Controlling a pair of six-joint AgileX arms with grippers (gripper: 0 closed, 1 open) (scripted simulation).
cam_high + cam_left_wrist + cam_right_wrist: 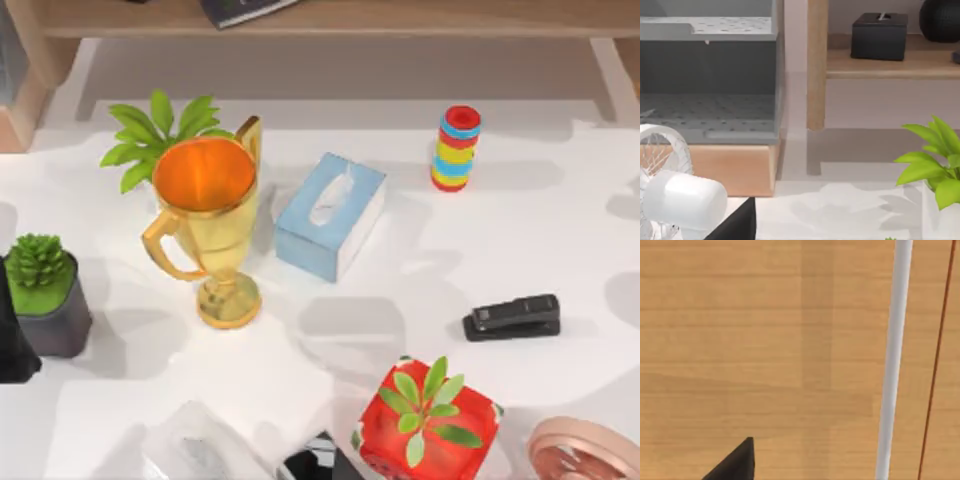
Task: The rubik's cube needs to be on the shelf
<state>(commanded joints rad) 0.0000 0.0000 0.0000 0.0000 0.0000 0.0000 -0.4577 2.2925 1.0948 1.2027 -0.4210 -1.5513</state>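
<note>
Shelf (400,18) spans the far edge of the white surface (560,250) — board above, wooden upright at the left. Rubik's cube location cannot be told; claw state of either arm — cannot be told. Ring stack (456,149) stands nearest the shelf, right of the tissue box (331,216).

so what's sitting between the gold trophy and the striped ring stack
In the top view, the light-blue tissue box lies between the gold trophy and the ring stack, standing apart from both on the white table.

The shelf (400,18) was a long, flat, light-brown wooden board running along the tabletop's far edge, level, with a wooden upright (40,60) at its left end. The left wrist view showed its board (890,67) meeting that upright (817,65).
</note>
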